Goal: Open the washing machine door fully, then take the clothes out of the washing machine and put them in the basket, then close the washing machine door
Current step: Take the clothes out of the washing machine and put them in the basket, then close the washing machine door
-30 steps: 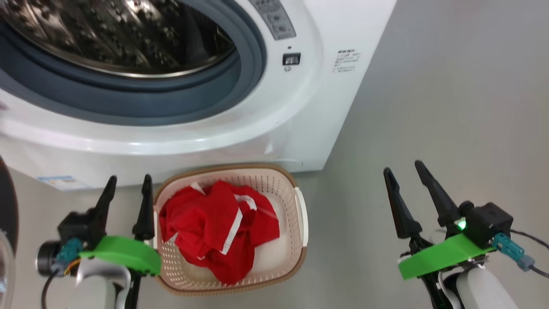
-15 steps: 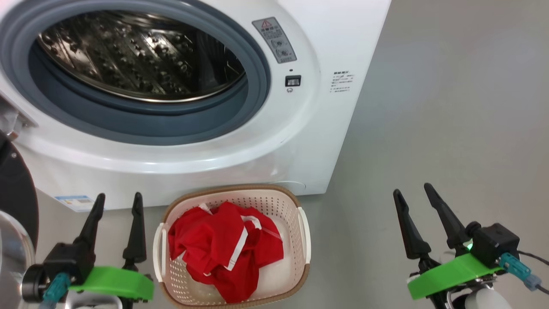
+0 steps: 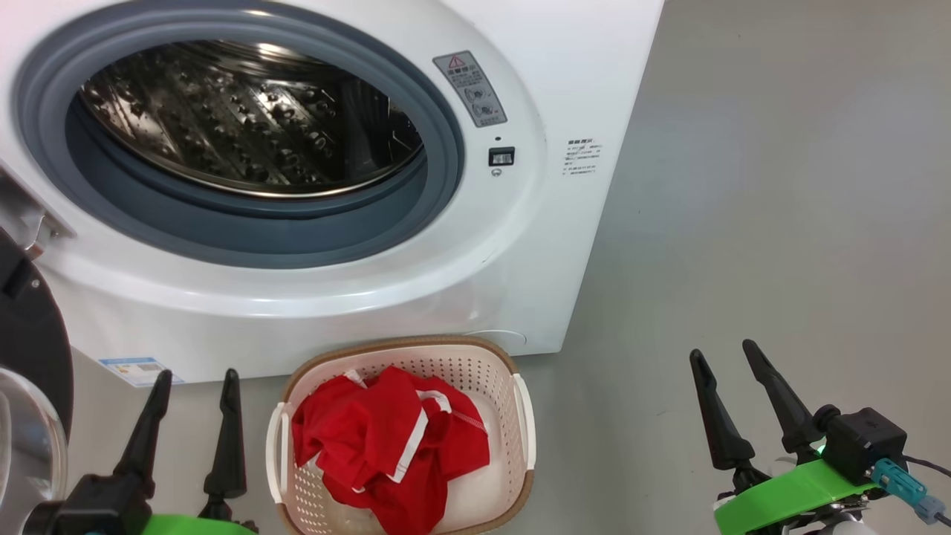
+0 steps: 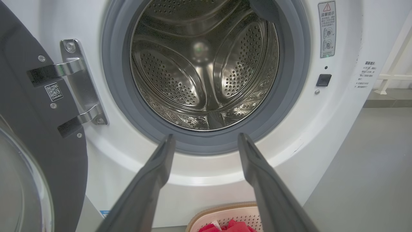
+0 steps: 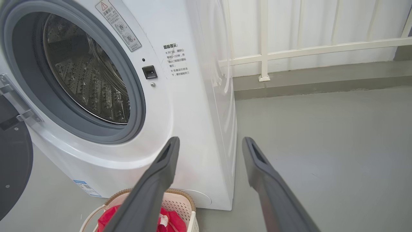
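Observation:
The white washing machine [image 3: 520, 245] stands open, its steel drum [image 4: 202, 64] bare inside the grey gasket. Its black-framed door [image 3: 30, 349] hangs swung out at the left on metal hinges [image 4: 77, 83]. On the floor in front sits the cream basket [image 3: 520, 416] holding the red clothes [image 3: 386, 446] with white stripe trim. My left gripper [image 3: 195, 379] is open just left of the basket. My right gripper [image 3: 724, 351] is open over bare floor to the right. Both hold nothing, seen also as left gripper [image 4: 204, 138] and right gripper [image 5: 209, 141].
Grey concrete floor [image 3: 780, 223] spreads to the right of the machine. A white railing [image 5: 264, 58] and a low kerb run along the back wall. A blue label sticker [image 3: 141, 369] sits low on the machine front.
The head view has tilted up, so more of the drum opening shows and the basket and both grippers sit lower in the picture. Both grippers stay open.

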Controlling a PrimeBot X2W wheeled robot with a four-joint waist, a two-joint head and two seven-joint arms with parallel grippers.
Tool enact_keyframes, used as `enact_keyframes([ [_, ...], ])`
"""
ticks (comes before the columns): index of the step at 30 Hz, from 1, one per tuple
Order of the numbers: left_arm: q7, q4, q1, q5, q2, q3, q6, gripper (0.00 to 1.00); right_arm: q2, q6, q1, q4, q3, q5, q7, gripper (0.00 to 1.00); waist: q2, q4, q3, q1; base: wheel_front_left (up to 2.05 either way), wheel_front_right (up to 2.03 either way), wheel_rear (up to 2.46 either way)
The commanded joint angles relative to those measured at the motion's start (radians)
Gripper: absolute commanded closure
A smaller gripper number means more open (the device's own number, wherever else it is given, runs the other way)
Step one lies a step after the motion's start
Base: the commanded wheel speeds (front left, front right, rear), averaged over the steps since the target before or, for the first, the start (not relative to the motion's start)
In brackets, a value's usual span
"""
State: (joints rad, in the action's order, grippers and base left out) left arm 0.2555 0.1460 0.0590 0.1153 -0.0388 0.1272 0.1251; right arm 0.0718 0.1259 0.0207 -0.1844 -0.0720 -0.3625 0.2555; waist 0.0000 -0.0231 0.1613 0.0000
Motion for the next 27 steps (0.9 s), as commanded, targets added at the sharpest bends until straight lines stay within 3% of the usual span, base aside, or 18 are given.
enact_keyframes([
  [1, 0.006, -0.032, 0.000, -0.001, -0.013, 0.037, 0.006, 0.00, 0.011, 0.005, -0.001, 0.027, -0.016, -0.004, 0.006, 0.00, 0.0000, -0.001, -0.001, 0.0000, 0.00, 0.00, 0.00],
  [27, 0.006, -0.050, -0.024, 0.010, -0.012, 0.029, 0.004, 0.00, 0.003, 0.005, -0.006, 0.029, -0.006, -0.004, 0.006, 0.00, 0.0000, -0.008, -0.008, 0.0000, -0.03, 0.03, 0.00],
])
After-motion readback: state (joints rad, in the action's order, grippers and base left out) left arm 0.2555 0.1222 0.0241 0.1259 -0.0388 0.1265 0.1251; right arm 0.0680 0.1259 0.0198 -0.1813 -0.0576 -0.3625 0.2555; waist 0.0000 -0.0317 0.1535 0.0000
